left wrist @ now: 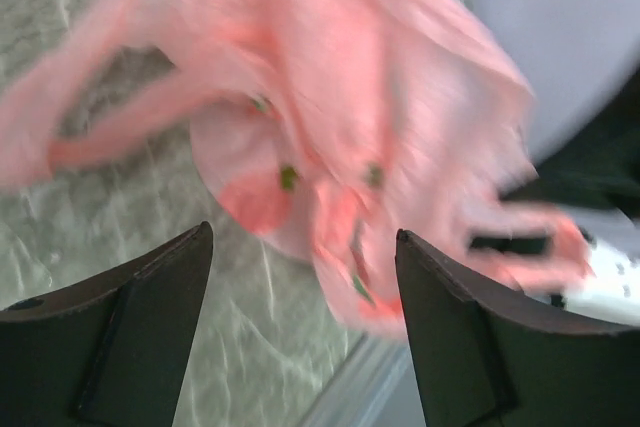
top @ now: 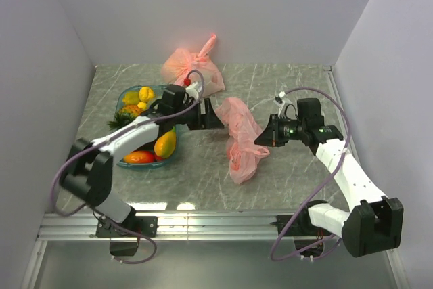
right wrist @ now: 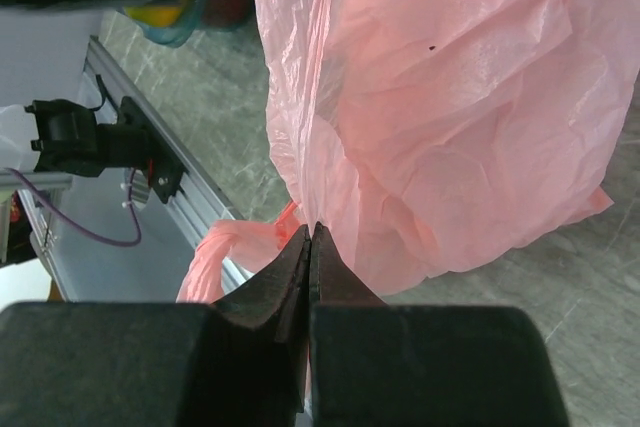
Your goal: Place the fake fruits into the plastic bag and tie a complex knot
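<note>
Top external: a pink plastic bag hung from the right gripper over the table between the two arms.
The plastic bag (top: pixel 240 143) hung crumpled over the table (top: pixel 291 181), with the left fingers (top: pixel 215 116) just beside its upper end and the right fingers (top: pixel 262 139) at its right edge; the fake fruits (top: pixel 164 144) sat in a bowl (top: pixel 119 103) to the left. Left wrist: the fingers stood wide apart and empty, the blurred bag (left wrist: pixel 350 127) beyond them. Right wrist: the fingers (right wrist: pixel 310 247) were pressed together, pinching a fold of the bag (right wrist: pixel 450 127).
</note>
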Robot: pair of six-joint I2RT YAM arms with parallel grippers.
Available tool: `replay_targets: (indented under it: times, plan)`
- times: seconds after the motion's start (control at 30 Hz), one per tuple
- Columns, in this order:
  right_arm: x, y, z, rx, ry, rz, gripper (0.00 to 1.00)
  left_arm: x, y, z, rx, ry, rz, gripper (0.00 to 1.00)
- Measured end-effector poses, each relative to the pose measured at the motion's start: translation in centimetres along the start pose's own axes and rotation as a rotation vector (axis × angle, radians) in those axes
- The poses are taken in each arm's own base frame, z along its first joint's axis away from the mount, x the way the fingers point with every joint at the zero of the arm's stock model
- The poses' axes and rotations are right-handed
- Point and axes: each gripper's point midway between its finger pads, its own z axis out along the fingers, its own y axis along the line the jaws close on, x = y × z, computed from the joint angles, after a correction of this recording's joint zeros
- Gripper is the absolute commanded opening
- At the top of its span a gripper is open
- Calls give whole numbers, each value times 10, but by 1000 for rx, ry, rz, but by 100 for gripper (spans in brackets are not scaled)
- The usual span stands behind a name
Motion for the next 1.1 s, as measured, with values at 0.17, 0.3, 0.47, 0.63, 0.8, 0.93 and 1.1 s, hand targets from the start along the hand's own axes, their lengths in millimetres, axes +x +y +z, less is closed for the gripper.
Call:
replay_targets:
  times: [0.17,0.3,0.47,0.63,0.8,0.93,1.1]
  plan:
    - [0,-1,-3,2,-7,-17,0,3,13,49,21,10,-97,80]
    - [1,-2,-3,2,-6,-21,0,7,-7,77,127,14,-140,80]
    - [5,-6,-5,12,6,-23,0,17,-12,103,198,38,-210,39]
    - [3,-27,-21,83,-7,-19,0,16,16,104,88,93,-188,0]
    - [-5,-57,-54,247,-52,-68,0,-45,71,76,-149,16,-8,0]
    - [-1,-76,-75,380,-55,-132,0,-74,117,39,-340,2,142,0]
    - [4,-79,-82,410,-6,-166,47,-53,122,30,-361,125,260,1]
